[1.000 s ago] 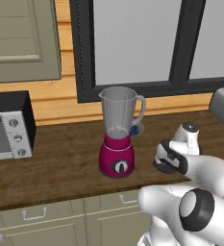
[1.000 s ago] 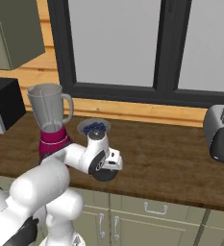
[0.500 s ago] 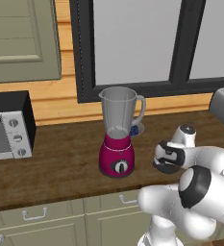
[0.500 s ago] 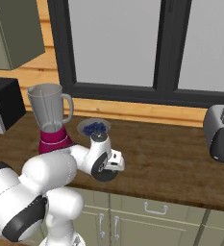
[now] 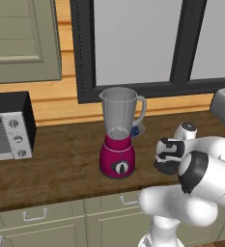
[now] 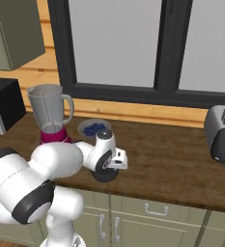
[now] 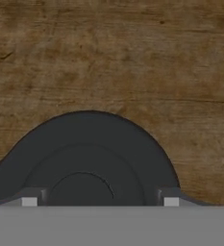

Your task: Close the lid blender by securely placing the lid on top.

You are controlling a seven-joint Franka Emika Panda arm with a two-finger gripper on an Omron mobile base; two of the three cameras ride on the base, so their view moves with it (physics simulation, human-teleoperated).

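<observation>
On the wooden counter, fingers straddling the black lid, grip unclear, blender nearby

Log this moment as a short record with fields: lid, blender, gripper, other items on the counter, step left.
lid: black disc lying flat on the wooden counter, right of the blender
blender: clear jar on a magenta base, upright, top uncovered
gripper: low over the lid, a fingertip on either side of the centre knob; grip cannot be told
other items: toaster oven at left, silver toaster at right, plate of blueberries behind the blender
step left: lid not yet on the jar
</observation>
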